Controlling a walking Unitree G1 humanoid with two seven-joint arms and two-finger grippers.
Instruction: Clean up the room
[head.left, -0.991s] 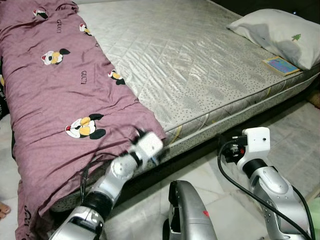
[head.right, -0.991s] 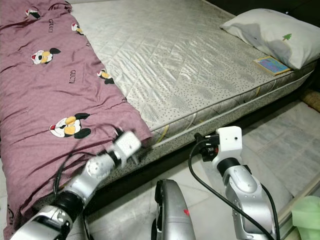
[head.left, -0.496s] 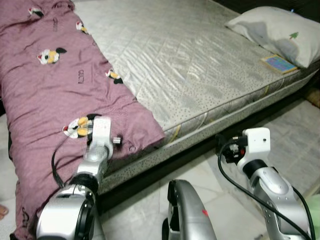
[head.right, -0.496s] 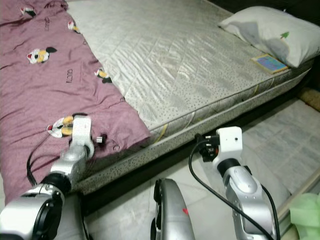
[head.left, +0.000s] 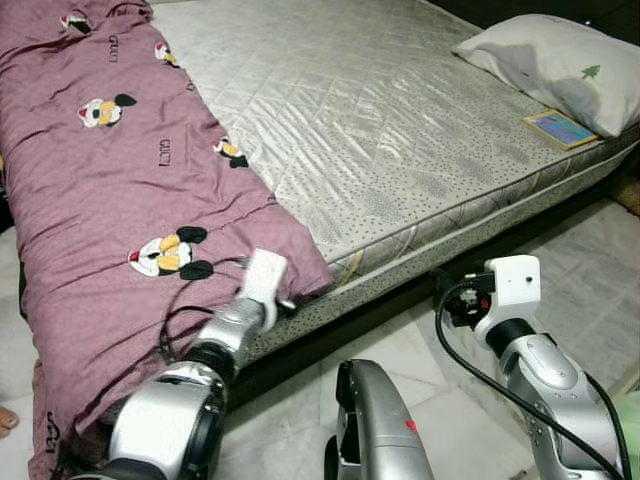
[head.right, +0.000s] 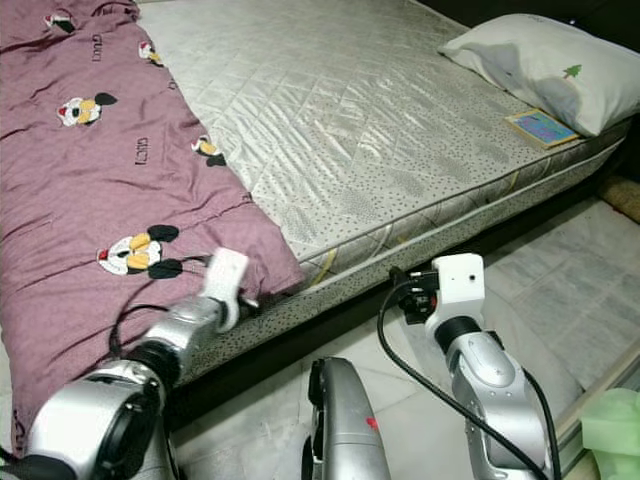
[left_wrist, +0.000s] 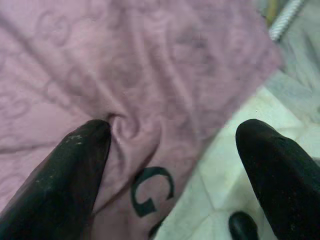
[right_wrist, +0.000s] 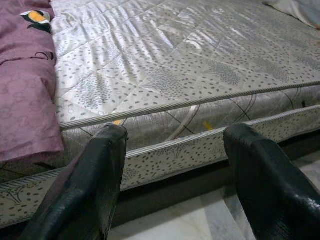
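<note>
Bare quilted mattress (head.left: 370, 120) as landmark. No containers seen; mattress top carries three things:
- Maroon blanket (head.left: 110, 200) with cartoon-mouse prints, covering the left strip of the mattress, draped over the near edge and hanging toward the floor (head.left: 290, 400).
- White pillow (head.left: 560, 60) at the far right corner of the mattress.
- Small colourful book (head.left: 562, 129) just beside the pillow, close to the mattress's right edge.

Left gripper (left_wrist: 170, 165) at the near edge of the mattress, over the blanket's lower corner. Fingers (left_wrist: 70, 175) spread wide, one tip pressed into a fold of the cloth, the other out past the blanket hem over pale floor. Nothing clamped between them. From the head views, left wrist housing sits right at the blanket corner where cloth meets the mattress side.

Right gripper (right_wrist: 172, 175) low, in front of the mattress's near side, pointed at the piped edge. Fingers wide apart, holding nothing, apart from the mattress.

Edges and room: middle and right of the mattress top bare between blanket hem and pillow. Dark gap under the mattress's near edge. Pale tiled floor in front of the mattress. Green thing (head.right: 615, 435) at the lower right, near the right arm; cannot tell what.
</note>
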